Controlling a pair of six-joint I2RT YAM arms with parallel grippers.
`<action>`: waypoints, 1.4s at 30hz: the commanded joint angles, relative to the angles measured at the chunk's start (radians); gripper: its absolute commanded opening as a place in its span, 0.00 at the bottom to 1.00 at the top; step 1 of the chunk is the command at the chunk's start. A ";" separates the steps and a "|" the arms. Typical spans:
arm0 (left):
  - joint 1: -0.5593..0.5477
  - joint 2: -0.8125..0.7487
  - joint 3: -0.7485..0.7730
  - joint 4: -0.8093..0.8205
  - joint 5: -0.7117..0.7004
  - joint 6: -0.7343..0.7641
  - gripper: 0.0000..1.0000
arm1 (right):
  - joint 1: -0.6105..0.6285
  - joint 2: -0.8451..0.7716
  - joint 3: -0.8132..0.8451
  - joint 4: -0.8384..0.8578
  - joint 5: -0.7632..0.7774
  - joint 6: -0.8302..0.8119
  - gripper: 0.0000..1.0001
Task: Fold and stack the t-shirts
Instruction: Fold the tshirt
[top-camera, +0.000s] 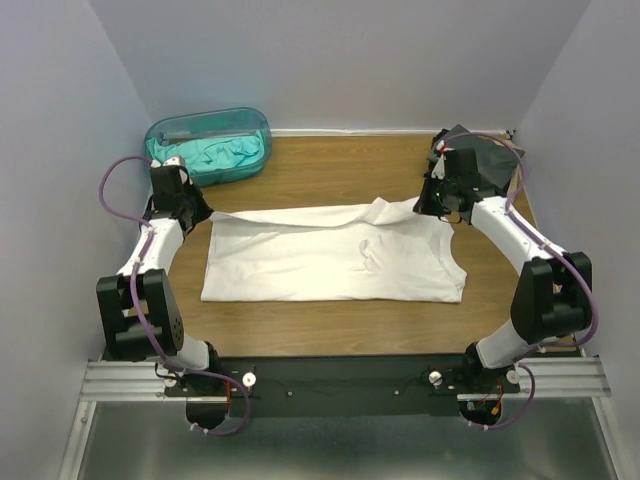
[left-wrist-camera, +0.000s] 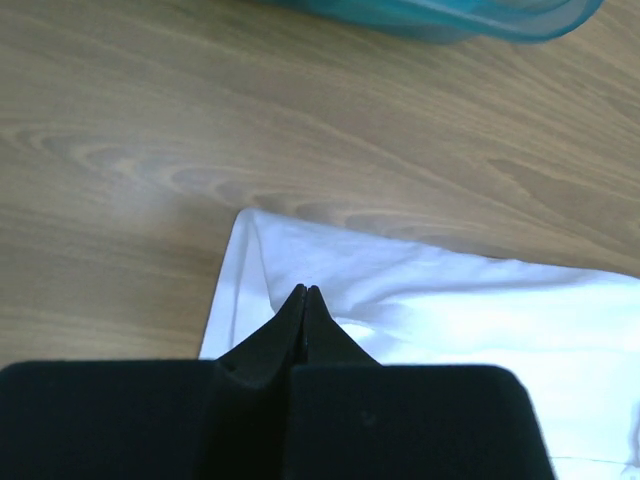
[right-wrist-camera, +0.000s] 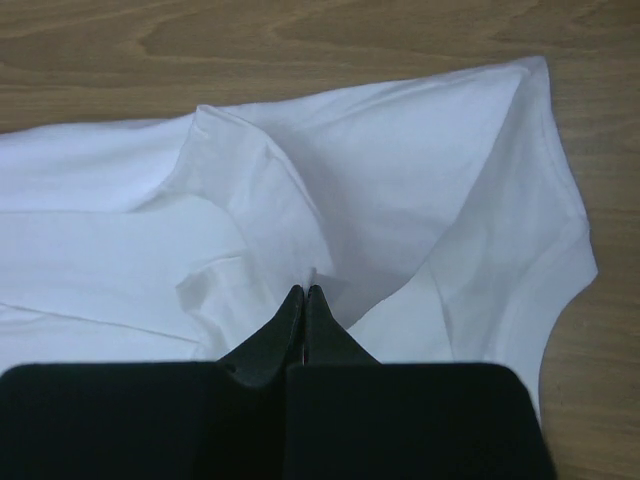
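**Both grippers pinch the far edge of the white shirt**

The white shirt (top-camera: 335, 262) lies spread across the middle of the table (top-camera: 330, 175), its long side running left to right. Its far edge is drawn up into a narrow folded band that runs between the two grippers, while the rest lies flat on the wood.

The left gripper (top-camera: 204, 213) sits at the shirt's far left corner. In the left wrist view its jaws are closed tip to tip (left-wrist-camera: 303, 292) over that corner of the shirt (left-wrist-camera: 420, 300), with cloth caught between them. Bare wood lies to the left.

The right gripper (top-camera: 433, 205) is at the far right end of the band. In the right wrist view its jaws are also pressed together (right-wrist-camera: 304, 292), nipping a raised fold of the shirt (right-wrist-camera: 400, 170). Creases run out from the pinch.

A teal shirt (top-camera: 215, 155) lies crumpled inside the tub (top-camera: 160, 135) at the far left corner, just beyond the left gripper. The tub's edge (left-wrist-camera: 450, 15) shows at the top of the left wrist view. Dark shirts (top-camera: 487, 160) lie at the far right corner, behind the right gripper.
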 joint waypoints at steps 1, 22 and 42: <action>0.023 -0.043 -0.063 -0.035 -0.051 -0.012 0.00 | 0.005 -0.099 -0.047 -0.016 -0.006 0.033 0.00; 0.040 -0.170 -0.143 -0.084 -0.061 -0.023 0.00 | 0.007 -0.294 -0.188 -0.145 0.040 0.071 0.00; 0.057 -0.206 -0.096 -0.161 -0.003 0.028 0.52 | 0.049 -0.242 -0.197 -0.143 0.014 0.091 0.70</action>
